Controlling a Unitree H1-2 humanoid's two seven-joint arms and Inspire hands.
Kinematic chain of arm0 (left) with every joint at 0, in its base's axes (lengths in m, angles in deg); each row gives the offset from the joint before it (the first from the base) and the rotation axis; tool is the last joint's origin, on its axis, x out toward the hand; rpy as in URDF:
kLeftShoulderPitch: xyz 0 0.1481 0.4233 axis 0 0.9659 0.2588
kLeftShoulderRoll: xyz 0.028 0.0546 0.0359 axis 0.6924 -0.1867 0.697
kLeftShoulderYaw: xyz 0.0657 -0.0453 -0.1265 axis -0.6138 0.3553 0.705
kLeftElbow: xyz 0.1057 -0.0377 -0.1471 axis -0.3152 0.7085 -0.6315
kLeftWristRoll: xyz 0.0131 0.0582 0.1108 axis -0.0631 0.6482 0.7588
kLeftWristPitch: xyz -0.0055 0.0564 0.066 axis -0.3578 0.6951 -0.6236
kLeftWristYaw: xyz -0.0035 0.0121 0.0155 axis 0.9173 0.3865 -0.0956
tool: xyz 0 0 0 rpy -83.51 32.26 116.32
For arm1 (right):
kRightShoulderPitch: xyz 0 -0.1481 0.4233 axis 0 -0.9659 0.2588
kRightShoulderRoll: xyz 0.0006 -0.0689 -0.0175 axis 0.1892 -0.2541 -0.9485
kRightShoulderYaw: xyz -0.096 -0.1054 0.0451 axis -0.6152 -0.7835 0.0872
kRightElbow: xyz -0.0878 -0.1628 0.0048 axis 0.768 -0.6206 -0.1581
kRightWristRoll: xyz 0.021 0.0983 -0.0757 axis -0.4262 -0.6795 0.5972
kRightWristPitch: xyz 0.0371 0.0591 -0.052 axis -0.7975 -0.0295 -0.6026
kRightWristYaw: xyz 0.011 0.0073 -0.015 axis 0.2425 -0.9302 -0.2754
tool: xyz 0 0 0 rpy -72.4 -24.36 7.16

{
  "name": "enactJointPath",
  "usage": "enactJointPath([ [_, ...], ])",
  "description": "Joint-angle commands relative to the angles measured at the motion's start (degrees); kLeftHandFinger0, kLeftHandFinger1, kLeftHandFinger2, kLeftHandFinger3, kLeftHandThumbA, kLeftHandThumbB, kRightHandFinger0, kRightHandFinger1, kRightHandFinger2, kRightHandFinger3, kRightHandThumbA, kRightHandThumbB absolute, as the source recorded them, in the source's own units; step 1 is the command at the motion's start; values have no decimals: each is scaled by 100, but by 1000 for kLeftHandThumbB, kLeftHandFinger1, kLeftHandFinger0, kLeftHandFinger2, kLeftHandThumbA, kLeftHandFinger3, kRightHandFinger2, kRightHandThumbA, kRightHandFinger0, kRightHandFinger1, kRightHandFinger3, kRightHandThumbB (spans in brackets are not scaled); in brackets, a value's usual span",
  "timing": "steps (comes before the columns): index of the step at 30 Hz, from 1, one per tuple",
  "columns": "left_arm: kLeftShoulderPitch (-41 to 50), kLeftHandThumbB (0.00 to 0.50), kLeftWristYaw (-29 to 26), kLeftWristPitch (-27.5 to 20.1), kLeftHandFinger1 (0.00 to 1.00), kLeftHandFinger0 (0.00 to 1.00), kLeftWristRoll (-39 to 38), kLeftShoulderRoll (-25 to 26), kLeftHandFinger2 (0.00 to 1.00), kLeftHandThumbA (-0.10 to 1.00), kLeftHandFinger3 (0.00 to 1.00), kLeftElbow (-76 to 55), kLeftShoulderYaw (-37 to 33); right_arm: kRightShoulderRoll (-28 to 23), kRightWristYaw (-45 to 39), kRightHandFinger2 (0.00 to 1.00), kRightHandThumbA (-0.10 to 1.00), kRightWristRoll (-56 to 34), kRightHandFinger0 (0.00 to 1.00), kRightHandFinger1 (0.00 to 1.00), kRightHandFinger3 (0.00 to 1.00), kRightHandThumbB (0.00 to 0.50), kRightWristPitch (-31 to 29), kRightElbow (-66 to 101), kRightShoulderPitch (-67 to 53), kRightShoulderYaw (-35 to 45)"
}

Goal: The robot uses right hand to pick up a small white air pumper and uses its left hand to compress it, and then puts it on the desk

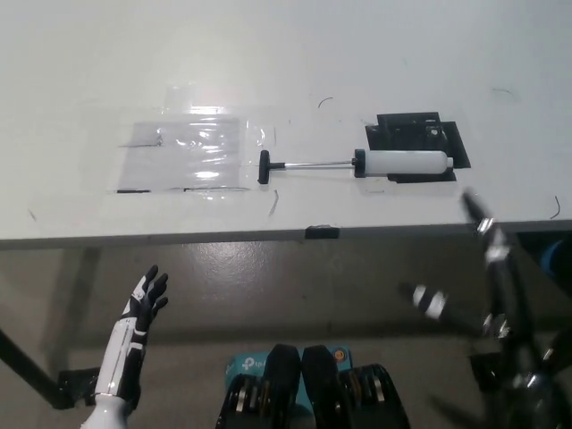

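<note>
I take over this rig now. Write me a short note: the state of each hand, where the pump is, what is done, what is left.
Left hand: open, holding nothing, low at the left, below the desk edge.
Right hand: blurred at the right by the desk edge; open or shut cannot be told; it holds nothing visible.
Air pumper: lies flat on the desk, rod drawn out, black handle pointing left, white barrel over a black patch. Neither hand touches it.
Done: nothing yet.
Left: right hand picks it up, left hand compresses it, then it is put on the desk.
</note>
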Motion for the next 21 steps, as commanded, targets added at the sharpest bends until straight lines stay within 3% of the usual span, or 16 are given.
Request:
enactJointPath([
  [1,-57,158,-65,-403,1000,1000,65,66,1000,1000,1000,-102,39,-543,-282,1000,1000,533,1000,1000,1000,348,375,455,1026,137],
  [2,-4,156,-64,-417,1000,1000,68,70,1000,1000,1000,-124,43,-677,-465,1000,1000,516,1000,1000,1000,341,625,458,1180,100],
  [3,-13,164,-54,-430,1000,1000,40,68,1000,1000,1000,-102,47,-843,-652,1000,954,537,1000,1000,1000,274,833,373,1393,49],
  [4,10,165,-57,-436,1000,1000,27,63,1000,1000,1000,-115,55,-1004,-837,1000,963,528,1000,1000,1000,307,957,231,1646,-34],
  [6,12,160,-74,-445,1000,1000,43,48,1000,1000,1000,-132,59,-1290,-1216,1000,936,552,1000,1000,1000,280,1155,-331,2224,-260],
  [7,7,157,-61,-462,1000,1000,28,50,1000,1000,1000,-117,57,-1392,-1420,1000,961,607,1000,1000,1000,296,1335,-563,2446,-385],
  [9,16,167,-46,-452,1000,1000,10,49,1000,1000,1000,-106,53,-1437,-1590,1000,816,444,1000,1000,1000,306,1373,-1255,2901,-539],
  [11,19,162,-59,-485,1000,1000,26,57,1000,1000,1000,-93,62,-1425,-1584,1000,753,479,1000,1000,1000,306,1323,-1873,3269,-688],
  [15,71,163,-56,-515,1000,1000,-23,62,1000,1000,1000,-112,90,-1405,-1763,1000,744,680,1000,1000,1000,291,1368,-2826,3850,-1070],
  [18,80,173,-51,-534,1000,1000,-30,61,1000,1000,1000,-115,99,-1371,-1926,1000,766,748,1000,1000,1000,334,1432,-3582,4279,-1310],
  [21,102,159,-87,-530,1000,1000,47,56,1000,1000,1000,-85,112,-1335,-1814,1000,764,929,1000,1000,1000,347,1240,-4348,4629,-1572],
])
